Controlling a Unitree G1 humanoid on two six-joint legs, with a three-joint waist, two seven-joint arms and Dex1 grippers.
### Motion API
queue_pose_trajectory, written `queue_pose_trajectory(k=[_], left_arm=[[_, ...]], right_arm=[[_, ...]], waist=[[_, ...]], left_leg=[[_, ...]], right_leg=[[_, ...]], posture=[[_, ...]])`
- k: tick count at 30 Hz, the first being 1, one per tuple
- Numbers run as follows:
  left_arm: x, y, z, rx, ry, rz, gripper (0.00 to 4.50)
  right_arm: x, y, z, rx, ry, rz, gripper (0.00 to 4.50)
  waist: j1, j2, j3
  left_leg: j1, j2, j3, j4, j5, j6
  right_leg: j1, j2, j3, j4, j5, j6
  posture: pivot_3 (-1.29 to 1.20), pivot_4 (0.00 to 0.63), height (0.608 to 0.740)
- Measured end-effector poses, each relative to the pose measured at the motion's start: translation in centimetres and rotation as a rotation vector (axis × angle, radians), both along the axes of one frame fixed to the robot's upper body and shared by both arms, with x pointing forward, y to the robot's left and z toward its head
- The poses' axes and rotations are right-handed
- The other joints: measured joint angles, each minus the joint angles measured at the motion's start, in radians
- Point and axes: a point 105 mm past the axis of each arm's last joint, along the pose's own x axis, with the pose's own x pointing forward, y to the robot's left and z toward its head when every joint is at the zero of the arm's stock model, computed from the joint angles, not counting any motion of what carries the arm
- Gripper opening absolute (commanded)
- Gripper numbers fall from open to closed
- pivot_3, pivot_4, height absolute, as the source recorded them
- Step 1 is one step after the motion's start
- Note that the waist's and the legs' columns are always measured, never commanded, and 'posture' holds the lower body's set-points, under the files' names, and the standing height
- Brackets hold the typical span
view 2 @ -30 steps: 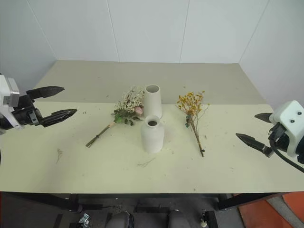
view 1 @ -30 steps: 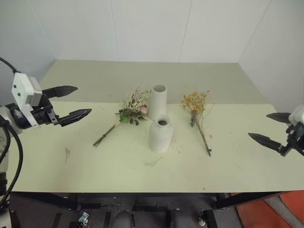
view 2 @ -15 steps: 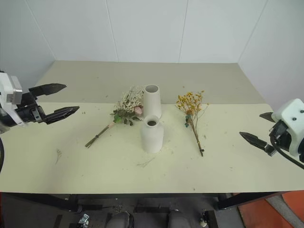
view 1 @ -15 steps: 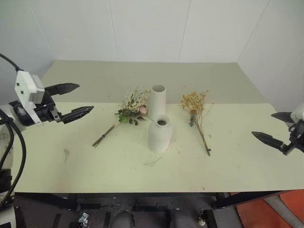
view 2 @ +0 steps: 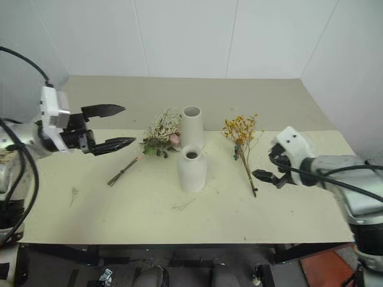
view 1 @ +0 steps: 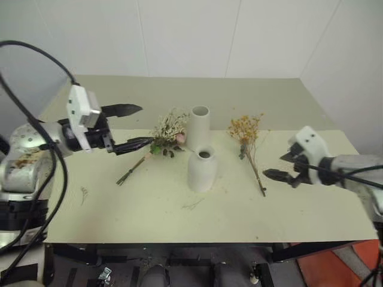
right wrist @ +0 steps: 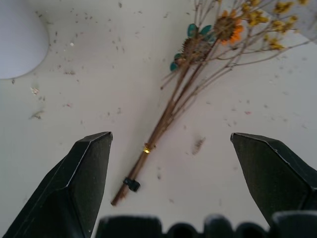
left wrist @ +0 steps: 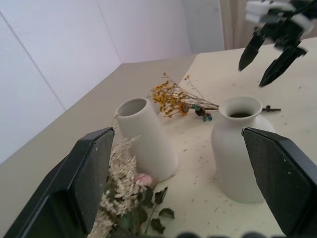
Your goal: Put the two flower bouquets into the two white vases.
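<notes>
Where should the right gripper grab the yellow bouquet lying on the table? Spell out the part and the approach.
Probably the bare stems of the yellow bouquet, below the brittle flower heads. It lies flat on the table, so come from above with the open right gripper and its fingers straddling the stems crosswise.

Yellow bouquet [view 1: 248, 143] and rose bouquet [view 1: 160, 142] flat, flanking two upright, empty white vases [view 1: 201, 156].
</notes>
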Motion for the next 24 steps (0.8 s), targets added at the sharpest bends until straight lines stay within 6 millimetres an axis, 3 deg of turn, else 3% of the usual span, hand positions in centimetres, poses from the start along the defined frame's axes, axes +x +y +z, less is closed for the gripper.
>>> queue_pose_trajectory(k=[7, 15, 18, 24], left_arm=[[-0.8, -1.8, -1.2, 0.018, 0.033, -0.049, 4.49], [-0.7, -1.4, -2.0, 0.033, 0.052, -0.021, 4.49], [-0.8, -1.3, -2.2, 0.04, 0.055, -0.014, 4.5], [-1.0, -1.2, -2.7, 0.043, 0.07, -0.005, 4.5]], right_arm=[[3.6, 0.8, -1.2, 0.045, 0.038, -0.086, 4.5], [6.1, 1.6, -3.5, 0.051, 0.084, -0.119, 4.5], [6.6, 1.3, -4.1, 0.044, 0.093, -0.134, 3.61], [7.3, 1.2, -3.5, 0.033, 0.079, -0.144, 1.56]], waist=[[-0.003, 0.0, 0.0], [-0.004, 0.0, 0.0], [-0.003, 0.0, 0.0], [-0.003, 0.0, 0.0]], left_leg=[[0.0, 0.0, 0.0, 0.0, 0.0, 0.0], [0.0, 0.0, 0.0, 0.0, 0.0, 0.0], [0.0, 0.0, 0.0, 0.0, 0.0, 0.0], [0.0, 0.0, 0.0, -0.001, 0.0, 0.0]], right_leg=[[-0.001, 0.0, 0.0, 0.0, 0.0, 0.0], [-0.001, 0.0, 0.0, 0.0, 0.0, 0.0], [-0.001, 0.0, 0.0, 0.0, 0.0, 0.0], [-0.001, 0.0, 0.0, 0.0, 0.0, 0.0]], posture=[[0.0, 0.15, 0.74], [0.0, 0.15, 0.74], [0.0, 0.15, 0.74], [0.0, 0.15, 0.74]])
